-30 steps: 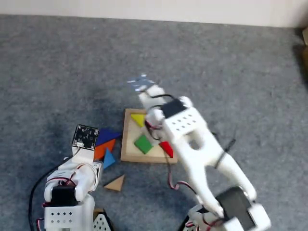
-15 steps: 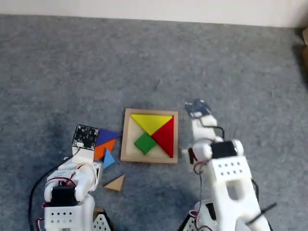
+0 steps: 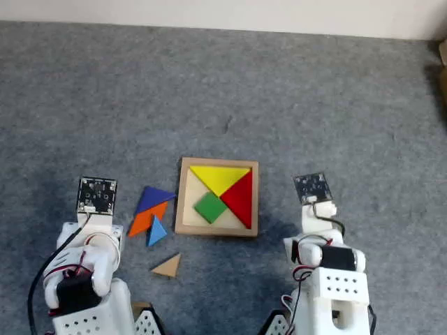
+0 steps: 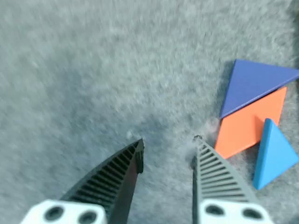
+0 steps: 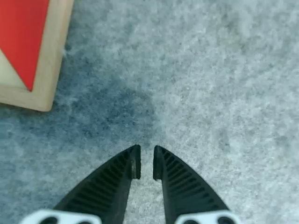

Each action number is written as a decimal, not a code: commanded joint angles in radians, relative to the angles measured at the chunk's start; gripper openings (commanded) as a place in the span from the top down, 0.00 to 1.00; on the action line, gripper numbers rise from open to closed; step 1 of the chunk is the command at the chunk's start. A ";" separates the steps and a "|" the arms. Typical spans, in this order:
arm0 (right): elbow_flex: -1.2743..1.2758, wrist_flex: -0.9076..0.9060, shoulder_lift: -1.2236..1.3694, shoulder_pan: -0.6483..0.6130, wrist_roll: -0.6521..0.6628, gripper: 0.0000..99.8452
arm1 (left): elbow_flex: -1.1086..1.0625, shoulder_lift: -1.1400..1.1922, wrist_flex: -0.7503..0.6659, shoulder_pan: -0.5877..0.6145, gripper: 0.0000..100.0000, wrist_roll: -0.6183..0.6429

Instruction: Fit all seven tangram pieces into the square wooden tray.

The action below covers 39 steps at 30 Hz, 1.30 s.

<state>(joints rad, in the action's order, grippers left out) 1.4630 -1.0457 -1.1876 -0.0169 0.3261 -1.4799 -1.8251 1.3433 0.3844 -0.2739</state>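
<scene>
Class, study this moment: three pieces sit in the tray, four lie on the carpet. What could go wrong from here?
1. The dark blue triangle, orange parallelogram and light blue triangle lie bunched together; the open left tool may nudge neighbours when gripping one.
2. The first two lie flat on grey carpet, so a grip could slip.
3. The square wooden tray has an irregular gap left; a misaligned piece may catch on its rim.

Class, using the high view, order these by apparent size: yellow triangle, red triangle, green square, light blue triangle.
1. yellow triangle and red triangle, too alike to rank.
2. green square.
3. light blue triangle.
</scene>
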 commanded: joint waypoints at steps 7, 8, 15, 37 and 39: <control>0.139 0.022 -0.170 0.021 0.012 0.95 | 0.176 0.051 0.068 -0.062 0.83 -0.110; 0.157 0.022 -0.197 0.021 0.012 0.95 | 0.193 0.082 0.077 -0.073 0.83 -0.115; 0.278 -0.001 -0.438 0.021 0.012 0.95 | 0.321 0.435 0.075 -0.151 0.70 -0.112; 0.302 -0.160 -0.641 0.021 0.012 0.95 | 0.484 1.179 -0.192 -0.263 0.70 -0.107; 0.302 -0.160 -0.641 0.021 0.012 0.95 | 0.484 1.231 -0.195 -0.292 0.70 -0.069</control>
<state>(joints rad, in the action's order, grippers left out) 1.6763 -1.1991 -1.8167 -0.0077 0.3291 -1.0457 -0.6529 1.1561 0.1389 -0.3813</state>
